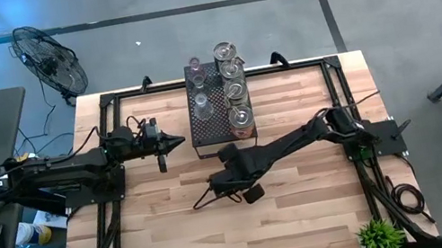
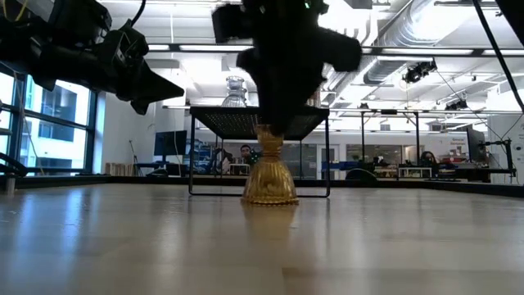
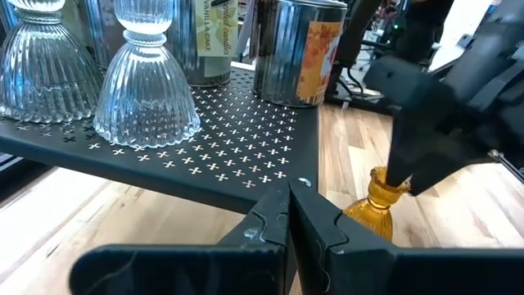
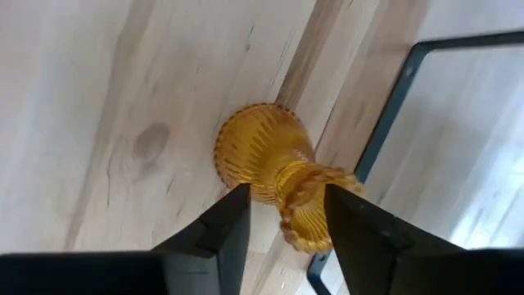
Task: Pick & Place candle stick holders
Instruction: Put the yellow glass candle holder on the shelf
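**Right end effector open around the amber holder at the rack's edge**

The right end effector (image 4: pixel 282 215) straddles the narrow neck of the amber candle stick holder (image 4: pixel 274 168), its two fingers open on either side, so it is not clamped on the glass. The holder stands upright, wide ribbed base on the wooden desk (image 1: pixel 309 209), just in front of the black perforated rack (image 3: pixel 205 152) and close to one of its legs.

On top of that rack stand the other candle stick holders, of clear ribbed glass, and labelled candle jars with silvery lids, in two rows in the high view.

The left end effector (image 3: pixel 288 215) waits in the air off the rack's left side, fingers closed together and holding nothing.

What could go wrong: the grip sits on a slim, rounded, ribbed neck, so the glass may slip or twist between the fingers. Whether the piece is about to be lifted or has just been released cannot be told; either way, a sideways drift of the fingers would knock it against the rack leg or edge and tip it.
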### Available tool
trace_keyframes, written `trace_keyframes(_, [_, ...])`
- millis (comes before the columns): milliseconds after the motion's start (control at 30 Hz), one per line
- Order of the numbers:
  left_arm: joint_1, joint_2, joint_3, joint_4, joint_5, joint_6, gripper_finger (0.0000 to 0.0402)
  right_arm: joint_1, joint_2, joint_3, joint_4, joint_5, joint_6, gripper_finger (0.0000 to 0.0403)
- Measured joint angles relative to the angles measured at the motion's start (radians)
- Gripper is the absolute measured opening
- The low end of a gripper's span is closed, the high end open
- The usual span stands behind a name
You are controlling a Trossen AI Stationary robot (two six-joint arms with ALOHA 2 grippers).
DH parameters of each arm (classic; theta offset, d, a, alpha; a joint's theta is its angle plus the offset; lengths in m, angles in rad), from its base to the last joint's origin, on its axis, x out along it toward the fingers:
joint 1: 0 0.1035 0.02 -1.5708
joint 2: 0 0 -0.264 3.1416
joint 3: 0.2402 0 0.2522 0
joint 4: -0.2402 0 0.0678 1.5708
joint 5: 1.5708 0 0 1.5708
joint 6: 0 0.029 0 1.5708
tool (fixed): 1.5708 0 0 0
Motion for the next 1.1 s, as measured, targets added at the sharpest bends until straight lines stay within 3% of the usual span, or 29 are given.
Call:
trace_keyframes(133, [0.000,0.000,0.000,0.000,0.000,0.000,0.0000,0.000,0.000,0.080,-0.049,-0.007,0.001,0.0162])
trace_keyframes(267, [0.000,0.000,0.000,0.000,0.001,0.000,0.0000,-0.002,0.000,0.177,-0.143,-0.106,0.044,0.0163])
trace_keyframes(367, [0.000,0.000,0.000,0.000,0.002,0.000,0.0000,-0.007,-0.021,0.198,-0.170,-0.203,0.084,0.0150])
trace_keyframes(467, [0.000,0.000,0.000,-0.002,0.002,0.000,0.0000,0.006,-0.086,0.135,-0.126,-0.213,0.095,0.0119])
trace_keyframes(600, [0.000,0.000,0.000,-0.006,0.002,0.000,0.0000,0.021,-0.238,-0.067,0.019,-0.204,0.152,0.0052])
trace_keyframes(700, [0.000,0.000,0.000,-0.006,0.002,0.000,0.0000,0.025,-0.392,-0.285,0.226,-0.228,0.202,0.0009])
trace_keyframes(967, [0.000,0.000,0.000,-0.015,0.003,-0.018,0.0000,0.014,-0.830,-0.928,0.886,-0.241,0.307,0.0004])
trace_keyframes(1100, [-0.006,0.000,0.041,-0.102,0.048,-0.030,0.0000,-0.025,-1.006,-1.210,1.215,-0.273,0.308,0.0006])
